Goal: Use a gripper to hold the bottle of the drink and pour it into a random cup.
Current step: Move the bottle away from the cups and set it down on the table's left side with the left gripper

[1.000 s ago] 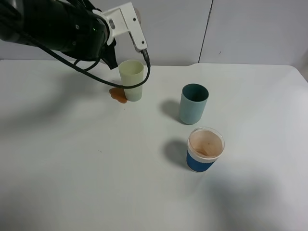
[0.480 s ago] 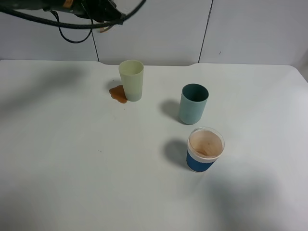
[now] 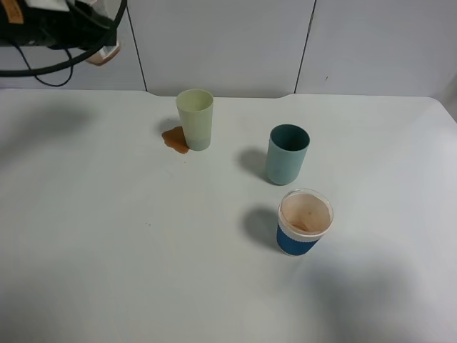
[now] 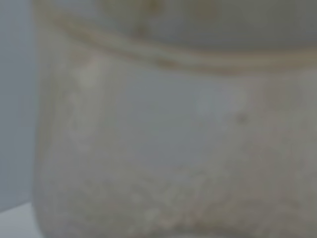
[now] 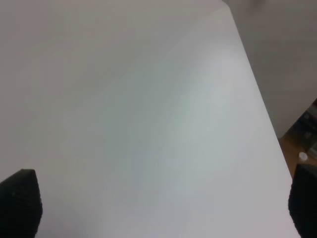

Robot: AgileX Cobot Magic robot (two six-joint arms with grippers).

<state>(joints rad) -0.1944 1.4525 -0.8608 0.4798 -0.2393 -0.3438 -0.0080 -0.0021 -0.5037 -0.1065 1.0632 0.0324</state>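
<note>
left gripper (image 3: pixel 89 39) clamps bottle (image 4: pixel 168 139) high, well left of cup (image 3: pixel 195 118); spill (image 3: pixel 175 139) at cup's base. right gripper (image 5: pixel 161 203) wide, empty. pour looks done; next, land bottle upright.

Left arm (image 3: pixel 50 28) sits raised at 10 o'clock of the overhead view, black, with cable looped under it. Left pincer (image 3: pixel 104 50) points toward 3 o'clock, jaws clamped on the bottle (image 4: pixel 168 139), which fills its wrist view in a blur. Right pincer (image 5: pixel 161 203) is spread wide over the table (image 5: pixel 148 99); only its two dark fingertips (image 5: pixel 20 198) show, well apart.
</note>
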